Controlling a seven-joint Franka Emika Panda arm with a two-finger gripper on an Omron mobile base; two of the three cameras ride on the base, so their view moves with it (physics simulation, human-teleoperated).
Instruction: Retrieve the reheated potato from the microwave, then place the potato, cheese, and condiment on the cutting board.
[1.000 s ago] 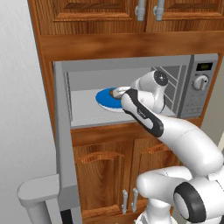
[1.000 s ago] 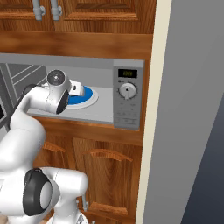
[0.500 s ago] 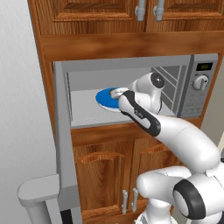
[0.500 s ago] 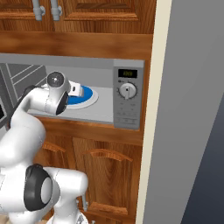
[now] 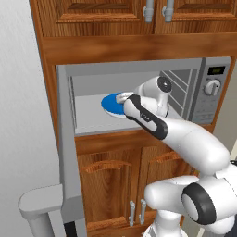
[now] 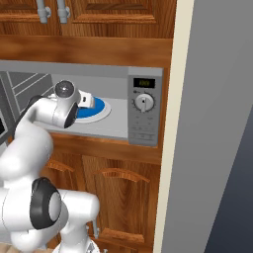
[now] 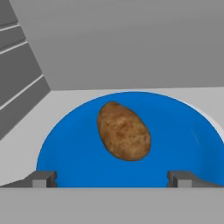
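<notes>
The microwave (image 5: 212, 102) (image 6: 144, 114) stands open, and my arm reaches into its cavity. Inside lies a blue plate (image 7: 61, 153) (image 5: 109, 102) (image 6: 100, 107). On the plate rests the potato (image 7: 124, 131), a brown oval lump. My gripper (image 7: 111, 178) is open, with its fingertips (image 7: 42, 178) wide apart just short of the potato and above the plate's near rim. Nothing is between the fingers. In the base views the hand hides the potato. The cheese, the condiment and the cutting board are out of view.
The microwave's open door (image 5: 67, 176) hangs at the left, edge-on. Its control panel with a round knob (image 6: 144, 102) is at the right. Wooden cabinets (image 5: 115, 171) sit above and below. A grey wall (image 6: 217, 123) fills the right side.
The arm has pushed slightly deeper into the microwave, toward the plate. The gripper stays open.
</notes>
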